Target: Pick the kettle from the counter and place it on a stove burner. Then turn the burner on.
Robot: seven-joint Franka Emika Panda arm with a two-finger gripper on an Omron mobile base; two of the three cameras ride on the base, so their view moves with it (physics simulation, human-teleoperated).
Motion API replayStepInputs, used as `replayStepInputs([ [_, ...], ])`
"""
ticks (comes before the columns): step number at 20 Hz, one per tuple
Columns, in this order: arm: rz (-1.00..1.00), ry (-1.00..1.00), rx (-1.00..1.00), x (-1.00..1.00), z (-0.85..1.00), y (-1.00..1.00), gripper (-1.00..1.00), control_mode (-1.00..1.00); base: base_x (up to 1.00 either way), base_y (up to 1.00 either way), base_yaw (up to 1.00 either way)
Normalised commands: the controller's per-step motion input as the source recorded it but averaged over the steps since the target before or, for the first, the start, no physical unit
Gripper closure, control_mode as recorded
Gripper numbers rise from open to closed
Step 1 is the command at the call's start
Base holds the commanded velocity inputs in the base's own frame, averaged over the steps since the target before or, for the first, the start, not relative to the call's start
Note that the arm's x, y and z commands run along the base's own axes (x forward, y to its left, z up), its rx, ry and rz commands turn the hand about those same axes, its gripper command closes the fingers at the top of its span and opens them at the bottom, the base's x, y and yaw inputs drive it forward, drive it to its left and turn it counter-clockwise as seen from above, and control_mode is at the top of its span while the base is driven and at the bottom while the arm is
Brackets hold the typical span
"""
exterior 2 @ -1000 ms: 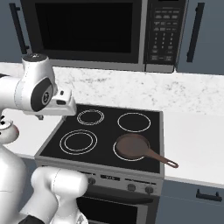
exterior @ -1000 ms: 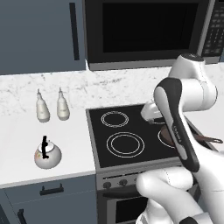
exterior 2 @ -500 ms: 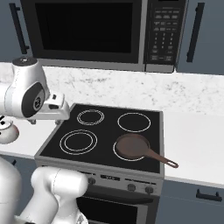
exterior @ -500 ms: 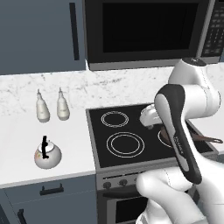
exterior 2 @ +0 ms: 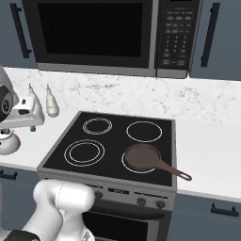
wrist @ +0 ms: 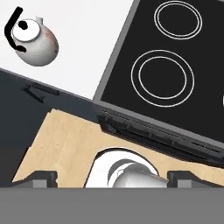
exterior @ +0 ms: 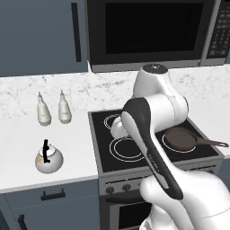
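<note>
The kettle (exterior: pixel 48 158) stood upright on the white worktop (exterior: pixel 27 134), left of the cooktop (exterior 2: pixel 113 146) and near the front edge. In the hand view it lay at upper left (wrist: pixel 33 40), well apart from the fingers (wrist: pixel 41 177) at the bottom edge. The fingers were spread wide and held nothing. The large burner (exterior: pixel 127 148) was bare. Two bottles (exterior: pixel 44 110) stood behind the kettle. One pan (exterior 2: pixel 142 157) sat on the front right ring. A microwave (exterior 2: pixel 103 35) hung above.

kettle (exterior: pixel 48 157) sits on counter (exterior: pixel 22 143) beside cooktop (exterior: pixel 105 155).
</note>
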Motion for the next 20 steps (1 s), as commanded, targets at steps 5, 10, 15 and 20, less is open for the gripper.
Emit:
replayStepInputs([
  [5,0.01,0.0,-0.01,0.03,-0.03,0.71,-1.0,-1.0,0.0,0.0,0.0],
  [10,0.0,0.0,0.02,0.18,-0.2,0.45,-1.0,-1.0,0.0,0.0,0.0],
  [15,0.0,0.0,0.02,0.24,-0.24,0.31,-1.0,-1.0,0.0,0.0,0.0],
  [20,0.0,0.0,0.0,0.3,-0.24,0.34,-1.0,-1.0,0.0,0.0,0.0],
])
